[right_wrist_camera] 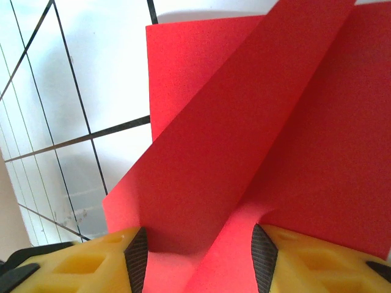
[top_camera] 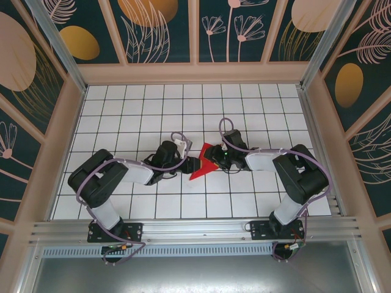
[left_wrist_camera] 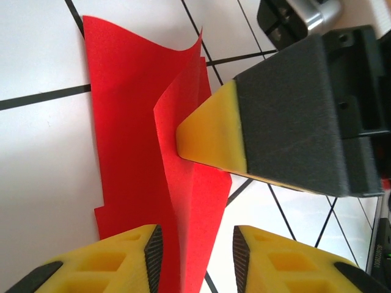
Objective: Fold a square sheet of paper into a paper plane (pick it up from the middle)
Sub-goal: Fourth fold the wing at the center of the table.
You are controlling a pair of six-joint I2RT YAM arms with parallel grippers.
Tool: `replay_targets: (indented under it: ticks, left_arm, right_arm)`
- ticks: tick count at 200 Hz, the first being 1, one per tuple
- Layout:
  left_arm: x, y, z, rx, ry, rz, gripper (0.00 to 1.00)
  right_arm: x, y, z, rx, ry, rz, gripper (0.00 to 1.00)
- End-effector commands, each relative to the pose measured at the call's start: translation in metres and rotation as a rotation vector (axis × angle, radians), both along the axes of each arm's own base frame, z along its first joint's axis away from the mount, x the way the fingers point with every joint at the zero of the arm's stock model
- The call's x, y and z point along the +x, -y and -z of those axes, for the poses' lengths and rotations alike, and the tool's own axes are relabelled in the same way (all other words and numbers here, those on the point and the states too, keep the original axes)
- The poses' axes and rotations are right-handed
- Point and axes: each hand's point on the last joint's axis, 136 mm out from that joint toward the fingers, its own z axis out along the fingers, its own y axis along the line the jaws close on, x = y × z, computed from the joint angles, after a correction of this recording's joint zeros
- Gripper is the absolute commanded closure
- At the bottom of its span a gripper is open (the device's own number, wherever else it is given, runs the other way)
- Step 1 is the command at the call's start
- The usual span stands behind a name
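Observation:
The square sheet of paper (top_camera: 203, 168) is bright red and partly folded, lying on the white grid table between the two arms. In the left wrist view the paper (left_wrist_camera: 131, 122) has a raised flap that stands between my left gripper's (left_wrist_camera: 197, 241) jaws. The flap lies close to the left pad and the right pad is clear of it, so the jaws are open. My right gripper (right_wrist_camera: 198, 247) has its jaws well apart, with a bowed ridge of paper (right_wrist_camera: 244, 122) between them. One of its fingers (left_wrist_camera: 211, 134) rests on the sheet. From above, the left gripper (top_camera: 194, 165) and right gripper (top_camera: 218, 160) meet at the paper.
The white tiled table (top_camera: 183, 104) is enclosed by patterned walls on three sides. An aluminium rail (top_camera: 195, 229) with both arm bases runs along the near edge.

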Motion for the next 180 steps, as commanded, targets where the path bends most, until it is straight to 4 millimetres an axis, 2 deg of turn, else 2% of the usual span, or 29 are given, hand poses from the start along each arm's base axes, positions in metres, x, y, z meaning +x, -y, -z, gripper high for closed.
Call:
replay_targets:
  ticks: [1, 31, 101, 114, 148, 180]
  left_arm:
    - [0.002, 0.007, 0.003, -0.004, -0.028, 0.025, 0.63]
    - [0.003, 0.011, 0.014, 0.004, -0.055, 0.041, 0.68]
    - [0.001, 0.019, 0.015, -0.015, -0.05, 0.09, 0.87]
    - [0.001, 0.018, 0.014, -0.011, -0.044, 0.087, 0.9]
    - [0.0, 0.02, 0.013, -0.02, -0.039, 0.102, 0.92]
    - [-0.003, 0.022, 0.013, -0.029, -0.048, 0.12, 0.92]
  right_arm:
    - [-0.027, 0.032, 0.055, -0.18, -0.147, 0.038, 0.49]
    - [-0.026, 0.03, 0.054, -0.177, -0.145, 0.032, 0.49]
    - [-0.026, 0.03, 0.051, -0.171, -0.14, 0.024, 0.49]
    - [-0.026, 0.025, 0.044, -0.134, -0.136, 0.012, 0.49]
    - [-0.016, 0.013, 0.011, -0.054, -0.06, -0.032, 0.47]
    - [-0.015, 0.012, 0.0, -0.063, -0.014, -0.072, 0.47]
